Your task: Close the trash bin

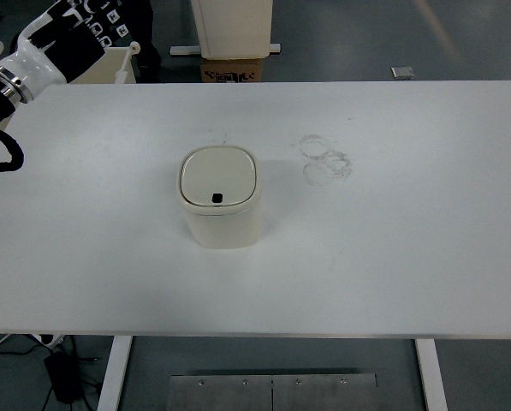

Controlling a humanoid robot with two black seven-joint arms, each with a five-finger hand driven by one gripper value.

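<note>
One trash bin [220,208] stands mid-table, left of center, its lid apparently down already (verify seating). At the far-left corner an arm [45,47] enters; you cannot tell its hand state. Press only if needed.

Open bench on every side of the trash bin

The trash bin [220,198] stands alone near the middle of the white bench [392,257], lid down. Left, right, in front of and behind it the surface is bare. A robot arm [32,56] reaches in far to its upper left, well apart from it.
</note>
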